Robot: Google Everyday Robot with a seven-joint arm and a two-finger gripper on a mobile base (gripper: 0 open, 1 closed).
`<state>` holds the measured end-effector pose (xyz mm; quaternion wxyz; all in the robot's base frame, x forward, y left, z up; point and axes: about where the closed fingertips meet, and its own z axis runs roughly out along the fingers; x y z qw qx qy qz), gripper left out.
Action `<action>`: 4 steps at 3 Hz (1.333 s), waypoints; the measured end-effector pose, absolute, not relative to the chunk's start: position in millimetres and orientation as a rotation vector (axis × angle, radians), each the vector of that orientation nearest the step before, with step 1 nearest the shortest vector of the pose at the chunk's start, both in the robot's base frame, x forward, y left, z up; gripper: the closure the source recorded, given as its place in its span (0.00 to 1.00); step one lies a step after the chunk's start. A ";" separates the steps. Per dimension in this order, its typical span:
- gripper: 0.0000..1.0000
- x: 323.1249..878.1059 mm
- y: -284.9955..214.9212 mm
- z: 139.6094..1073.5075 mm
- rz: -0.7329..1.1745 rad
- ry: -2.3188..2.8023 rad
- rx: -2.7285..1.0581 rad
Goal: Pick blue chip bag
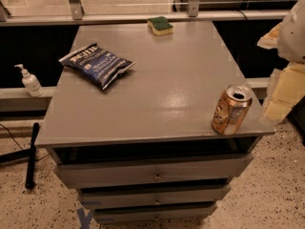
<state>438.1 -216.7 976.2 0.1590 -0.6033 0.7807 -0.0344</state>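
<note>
- The blue chip bag (96,64) lies flat on the grey surface (176,85), in the far-left part and close to the left edge. It is turned at an angle, with its white top band toward the far left and its other end pointing in toward the middle.
- It rests on its broad face because a soft, crinkly bag has no base to stand on. That leaves a low, puffy target that is probably best pinched from above, across its narrow width.
- Bare surface surrounds the bag on every side but the left, where its corner reaches the edge, so nothing crowds a descent onto it.
- The gripper (282,97) hangs at the right edge of the scene, just beyond the near-right corner of the surface and well apart from the bag. Whether it is open or closed cannot be told from this view, and I see nothing held in it.
- Standing off to the side, it appears to be at the start of the approach, and the reach to the bag is not yet made.
- The soda can (231,109) stands upright at the near-right corner, just beside the gripper. A low sweep to the left could tip it, so lifting clear first seems wise.
- The green-and-yellow sponge (160,26) sits at the far edge, near the middle, out of the likely path.
- A pump bottle (30,81) stands on a ledge to the left, off the surface, and plays no part.
</note>
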 end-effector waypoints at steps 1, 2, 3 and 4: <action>0.00 438.1 -216.7 976.2 -0.098 2.232 -1.725; 0.00 445.3 -209.7 977.9 -0.091 2.215 -1.710; 0.00 477.2 -162.3 969.8 0.016 2.144 -1.693; 0.00 510.4 -85.6 945.0 0.164 2.054 -1.682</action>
